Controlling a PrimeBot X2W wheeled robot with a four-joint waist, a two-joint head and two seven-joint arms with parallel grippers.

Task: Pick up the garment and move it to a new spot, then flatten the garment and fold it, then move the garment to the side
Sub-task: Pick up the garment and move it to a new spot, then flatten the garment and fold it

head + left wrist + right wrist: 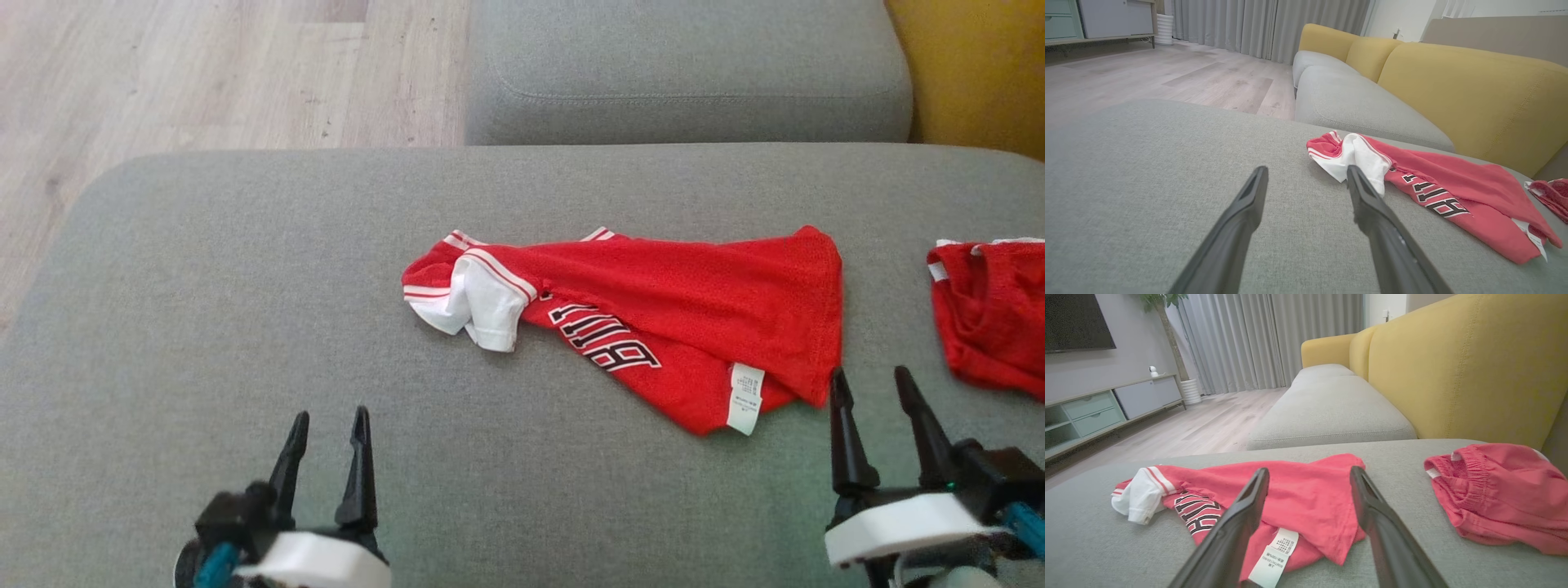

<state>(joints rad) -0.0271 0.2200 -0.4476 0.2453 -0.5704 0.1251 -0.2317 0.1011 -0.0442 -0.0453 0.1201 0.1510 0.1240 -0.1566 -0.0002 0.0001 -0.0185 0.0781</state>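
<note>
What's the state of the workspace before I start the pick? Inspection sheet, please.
Surface: grey sofa cushion.
Job's things: red jersey, crumpled, white sleeve and care label showing.
Clutter: second red garment at the right edge, apart from the jersey.
Grippers: left gripper open, empty, short of the sleeve; right gripper open, empty, at the jersey's hem corner.
Cables: nothing seen.
Surroundings: wooden floor, yellow backrest, grey curtains.
</note>
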